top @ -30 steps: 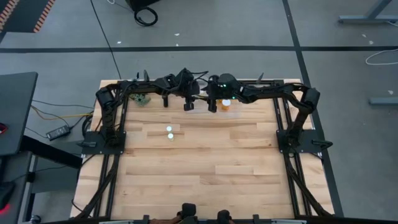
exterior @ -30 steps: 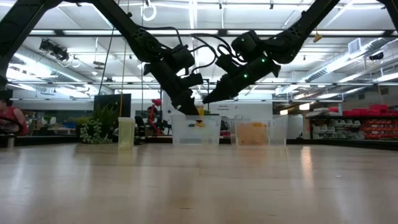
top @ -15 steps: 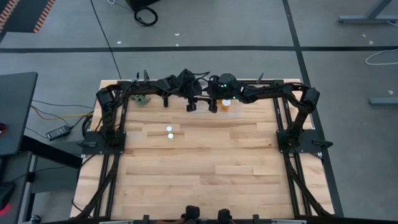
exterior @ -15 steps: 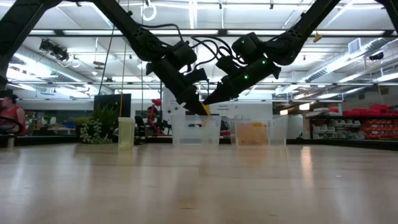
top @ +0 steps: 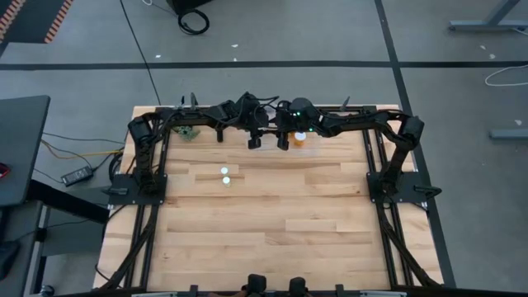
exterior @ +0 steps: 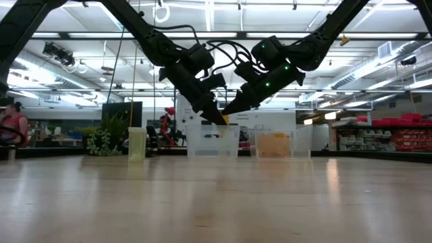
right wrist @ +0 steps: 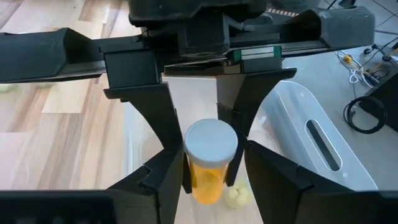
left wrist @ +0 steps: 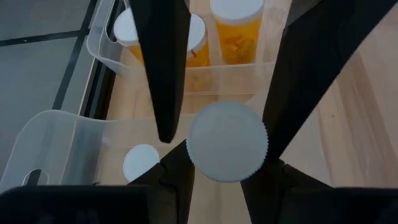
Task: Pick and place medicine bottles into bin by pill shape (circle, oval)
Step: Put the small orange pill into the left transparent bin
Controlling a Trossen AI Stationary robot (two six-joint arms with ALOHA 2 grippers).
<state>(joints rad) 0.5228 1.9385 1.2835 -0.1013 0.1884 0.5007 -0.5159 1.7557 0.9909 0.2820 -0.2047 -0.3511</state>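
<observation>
An amber medicine bottle [right wrist: 208, 177] with a white cap [left wrist: 227, 142] hangs in the air between my two grippers, above the clear bins [exterior: 212, 142] at the table's far edge. My left gripper [top: 254, 140] and my right gripper [top: 282, 140] meet tip to tip there, the left shut on this bottle, the right still closing on it. In the low view only a bit of orange [exterior: 221, 120] shows between the fingertips. Two more bottles [top: 224, 176] stand by their bases on the bare wood, left of the middle. My left gripper has the bottle between its two fingers [left wrist: 177, 180], which stand on either side of it just below the cap. It slants down from the table's left. The bottle is lifted clear, its cap turned toward the left wrist. My right gripper is closing on the amber body [right wrist: 200, 183] below the cap with its two fingers [right wrist: 168, 174]. It slants down from the table's right, facing the left gripper. The bottle is clear of the bins, tilted, cap uppermost.
One clear bin [left wrist: 186, 78] holds amber bottles [left wrist: 236, 31]; the bin beside it [left wrist: 56, 134] holds a small white-capped one [left wrist: 142, 163]. A green plant sprig [top: 190, 132] lies at the far left. A person [exterior: 10, 125] sits beyond the table. The near half of the wood is free.
My left gripper has carried the bottle a little toward the table's right, up to my right gripper's fingertips. The right arm has stayed in place.
</observation>
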